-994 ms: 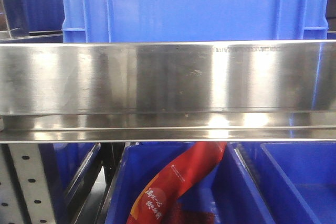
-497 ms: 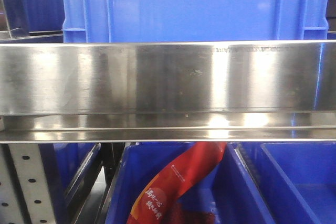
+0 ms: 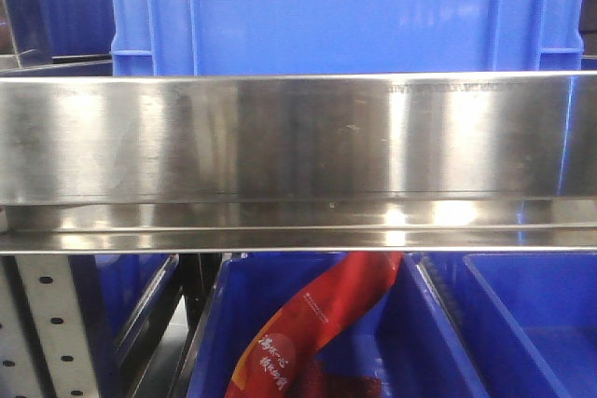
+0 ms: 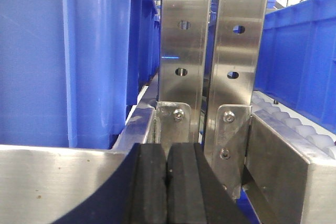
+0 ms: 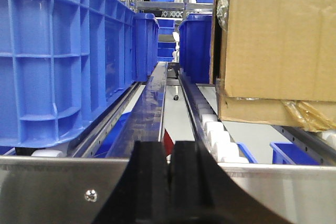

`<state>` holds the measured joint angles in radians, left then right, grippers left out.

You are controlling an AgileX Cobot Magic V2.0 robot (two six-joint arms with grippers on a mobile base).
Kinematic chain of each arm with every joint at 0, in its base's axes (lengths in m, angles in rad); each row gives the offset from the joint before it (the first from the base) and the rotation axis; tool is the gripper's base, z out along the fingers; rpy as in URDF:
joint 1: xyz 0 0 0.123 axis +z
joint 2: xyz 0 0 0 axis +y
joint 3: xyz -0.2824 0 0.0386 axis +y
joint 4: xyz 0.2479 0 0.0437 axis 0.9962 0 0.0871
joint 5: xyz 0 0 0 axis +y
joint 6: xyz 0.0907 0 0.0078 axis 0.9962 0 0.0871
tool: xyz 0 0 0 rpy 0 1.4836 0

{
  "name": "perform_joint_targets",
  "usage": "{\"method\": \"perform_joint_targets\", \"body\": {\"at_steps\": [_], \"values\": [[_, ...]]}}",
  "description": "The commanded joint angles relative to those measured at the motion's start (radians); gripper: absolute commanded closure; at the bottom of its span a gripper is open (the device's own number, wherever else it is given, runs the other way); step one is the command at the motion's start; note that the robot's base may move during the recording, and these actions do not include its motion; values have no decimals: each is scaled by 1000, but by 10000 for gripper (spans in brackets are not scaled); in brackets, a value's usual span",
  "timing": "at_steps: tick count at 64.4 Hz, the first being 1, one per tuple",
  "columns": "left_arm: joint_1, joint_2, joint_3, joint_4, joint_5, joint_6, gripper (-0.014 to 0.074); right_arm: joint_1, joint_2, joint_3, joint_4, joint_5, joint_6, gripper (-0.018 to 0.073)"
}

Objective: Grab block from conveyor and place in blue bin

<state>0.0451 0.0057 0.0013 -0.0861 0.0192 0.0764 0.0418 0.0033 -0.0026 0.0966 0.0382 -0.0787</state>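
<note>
- Front view: a steel rail spans the whole width, probably the lip of a rack shelf; a blue crate stands behind it and open blue bins sit below, one holding a red packet; neither arm shows, nor any block or conveyor, so the task's thing is out of sight.
- Left wrist view: the left gripper has its black pads pressed together on nothing; it sits low, just before two perforated uprights; blue walls flank both sides, so the only free path looks to be backward.
- Right wrist view: the right gripper is likewise closed and empty, facing a long lane between crates and a carton; rollers edge the lane; room ahead is open.
</note>
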Motion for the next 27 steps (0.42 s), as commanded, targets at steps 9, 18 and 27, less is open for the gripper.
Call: {"method": "perform_joint_targets", "body": {"at_steps": [9, 18, 27], "values": [[1, -6, -1, 2, -14, -5, 707, -6, -3, 3, 2, -23, 0, 721], [1, -6, -1, 2, -14, -5, 707, -6, -3, 3, 2, -23, 0, 721], [1, -6, -1, 2, -14, -5, 707, -6, -3, 3, 2, -23, 0, 721]]}}
